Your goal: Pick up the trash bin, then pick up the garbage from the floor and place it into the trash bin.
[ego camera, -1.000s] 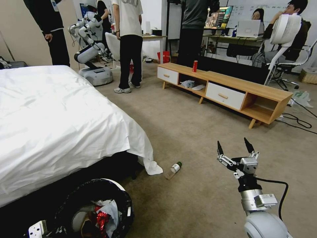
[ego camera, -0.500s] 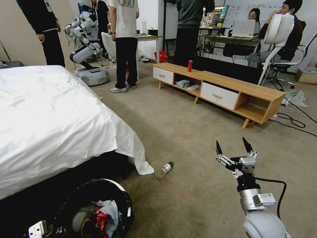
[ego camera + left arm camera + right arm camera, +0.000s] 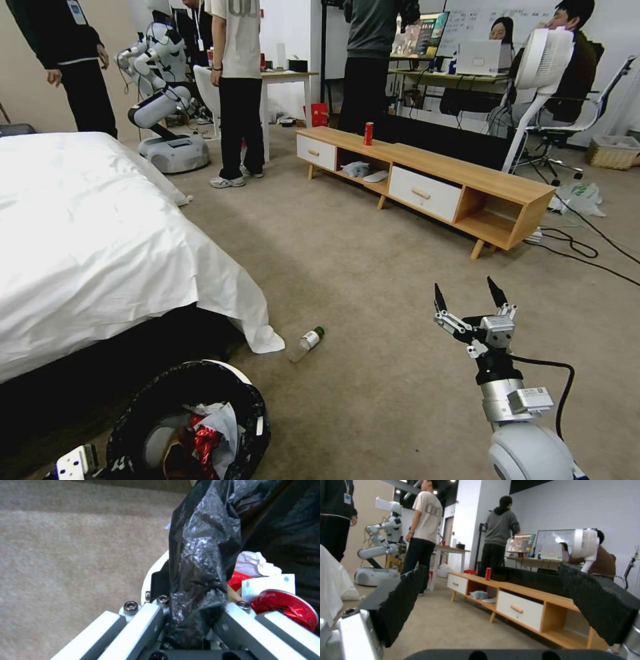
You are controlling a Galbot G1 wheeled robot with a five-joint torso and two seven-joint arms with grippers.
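Across the last second the whole head view has slid leftward: the white-sheeted bed [image 3: 87, 247], the long wooden cabinet [image 3: 427, 180] and the clear plastic bottle with the green cap [image 3: 305, 343] all shift together, while our arms and the bin keep their places in the picture, so we read this as our base turning or driving, not the things moving. The bottle lies on the beige carpet [image 3: 373, 267] beside the hanging corner of the sheet, ahead of and to the left of our right gripper [image 3: 468, 299], and well apart from it. It looks to be the one piece of litter left on the floor, so we judge the task close to its end, with the bottle drifting leftward in our view. Our right gripper is held out in front at about mid height, fingers pointing forward and spread wide with nothing between them. Our left gripper [image 3: 186, 630] sits low at our left side, clamped on the rim of the round white-rimmed trash bin lined with a crinkled black plastic bag [image 3: 193, 407], a fold of bag pinched between its fingers. Inside the bin, just past those fingers, lie crumpled white tissue [image 3: 255, 563] and a crushed red can [image 3: 286, 606].
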